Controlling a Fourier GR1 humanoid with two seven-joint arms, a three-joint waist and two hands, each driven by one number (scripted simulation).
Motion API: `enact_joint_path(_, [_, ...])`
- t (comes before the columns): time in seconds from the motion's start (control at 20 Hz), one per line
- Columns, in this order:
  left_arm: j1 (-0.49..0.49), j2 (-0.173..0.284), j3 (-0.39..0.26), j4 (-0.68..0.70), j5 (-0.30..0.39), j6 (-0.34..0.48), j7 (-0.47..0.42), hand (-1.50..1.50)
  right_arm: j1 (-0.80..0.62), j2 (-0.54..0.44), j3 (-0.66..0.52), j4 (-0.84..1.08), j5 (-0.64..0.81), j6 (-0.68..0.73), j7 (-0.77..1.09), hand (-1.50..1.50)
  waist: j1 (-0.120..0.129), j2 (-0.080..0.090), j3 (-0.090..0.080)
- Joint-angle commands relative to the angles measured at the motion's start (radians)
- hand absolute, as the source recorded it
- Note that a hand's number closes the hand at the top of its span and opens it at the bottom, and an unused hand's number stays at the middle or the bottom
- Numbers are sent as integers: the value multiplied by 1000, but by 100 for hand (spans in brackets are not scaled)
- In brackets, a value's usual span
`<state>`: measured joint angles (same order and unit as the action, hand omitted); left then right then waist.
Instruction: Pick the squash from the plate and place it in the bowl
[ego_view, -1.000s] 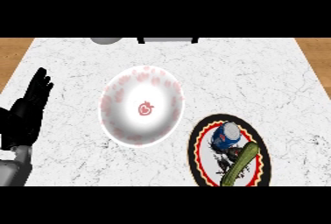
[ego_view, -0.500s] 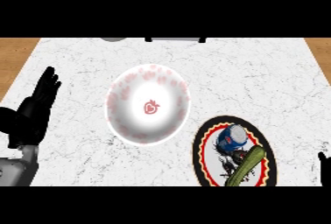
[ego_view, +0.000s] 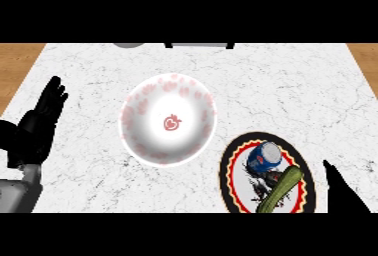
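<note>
A long green squash (ego_view: 283, 188) lies slanted on the dark patterned plate (ego_view: 235, 172) at the lower right of the counter. The white bowl (ego_view: 168, 120) with pink spots and a red mark inside stands in the middle, left of the plate. My right hand (ego_view: 344, 196) shows at the bottom right edge, fingers straight, just right of the plate and apart from the squash. At the left edge my left hand (ego_view: 40, 124) rests open, fingers up, holding nothing.
The white marble counter (ego_view: 295, 85) ends in wood at the far left and far right. Grey and dark objects (ego_view: 199, 45) sit at the counter's back edge.
My right hand has come further into view at the bottom right, beside the plate. The view has shifted a little; the left hand stays open at the left.
</note>
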<state>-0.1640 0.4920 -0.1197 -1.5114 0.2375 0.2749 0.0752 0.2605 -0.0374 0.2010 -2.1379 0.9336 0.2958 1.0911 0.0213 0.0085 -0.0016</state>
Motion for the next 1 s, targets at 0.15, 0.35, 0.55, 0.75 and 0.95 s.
enact_joint_path(0.15, [29,20,29,-15,-2,-17,-2,0,-101,36,-48,70,-86,224,241,-150,0,-5,0])
enact_joint_path(0.35, [-1,-12,30,13,-17,-7,0,0,-142,25,-3,191,67,143,163,-150,-12,-6,1])
enact_joint_path(0.55, [3,-19,22,-5,-47,-4,18,0,-213,36,46,196,139,168,212,-150,-12,-8,1])
enact_joint_path(0.75, [15,-21,60,21,-32,-43,-4,0,-154,37,11,323,140,59,90,-150,-18,-7,2])
enact_joint_path(0.95, [28,-23,77,10,-39,-59,-3,0,-160,37,33,287,49,95,183,-150,-18,-8,1])
